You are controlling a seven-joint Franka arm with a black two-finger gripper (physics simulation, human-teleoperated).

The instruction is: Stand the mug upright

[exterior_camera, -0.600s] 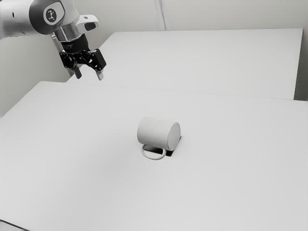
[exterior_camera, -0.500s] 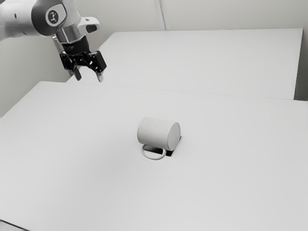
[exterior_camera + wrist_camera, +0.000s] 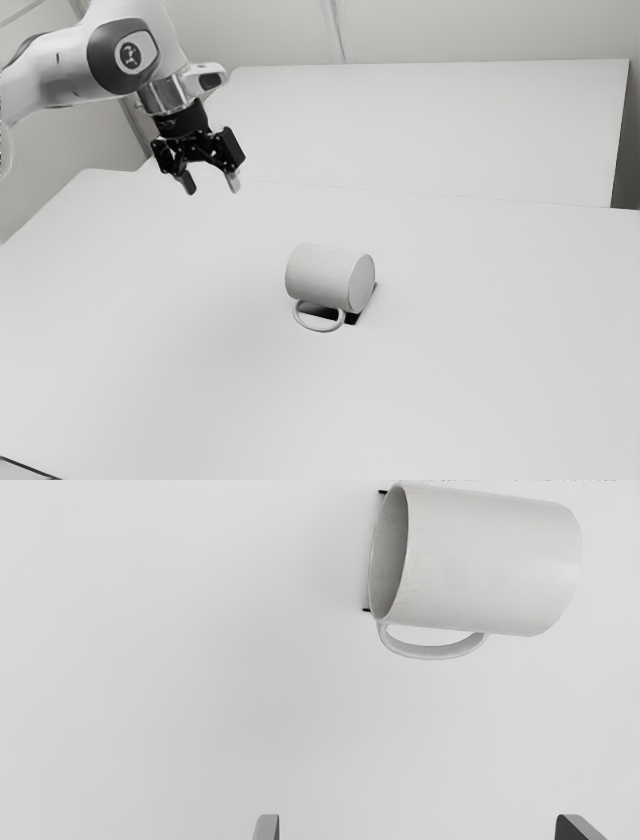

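The mug point(image 3: 328, 277) lies on its side on the table point(image 3: 180, 380), below and to the exterior view's right of the spread, empty gripper point(image 3: 211, 189), long axis running roughly left to right, mouth left, handle point(image 3: 318, 329) near.

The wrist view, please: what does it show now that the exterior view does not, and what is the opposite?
Wrist view: the open mouth of the mug, with its hollow inside.

Exterior view: the mug's closed base, facing the exterior view's right, and the arm.

Both: the mug on its side on the table, its handle, and the open pincer, apart from the mug.
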